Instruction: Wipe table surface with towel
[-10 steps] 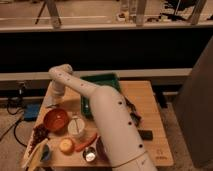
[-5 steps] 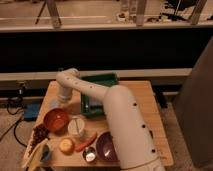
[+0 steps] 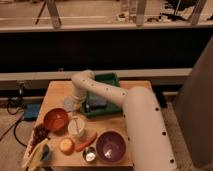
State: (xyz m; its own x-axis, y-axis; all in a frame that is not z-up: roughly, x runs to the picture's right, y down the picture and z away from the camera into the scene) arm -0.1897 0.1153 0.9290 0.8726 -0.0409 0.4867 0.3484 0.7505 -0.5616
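One towel (image 3: 68, 104) lies on the table (image 3: 54, 92) beside the hand (image 3: 76, 108), whose grip cannot be told.

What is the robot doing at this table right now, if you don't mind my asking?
The robot's arm reaches across the wooden table, with the gripper lowered at the left edge of the green tray, beside a pale bluish cloth that is probably the towel. Whether it holds the cloth cannot be seen. An orange bowl, a white cup and a purple bowl stand nearer the front.
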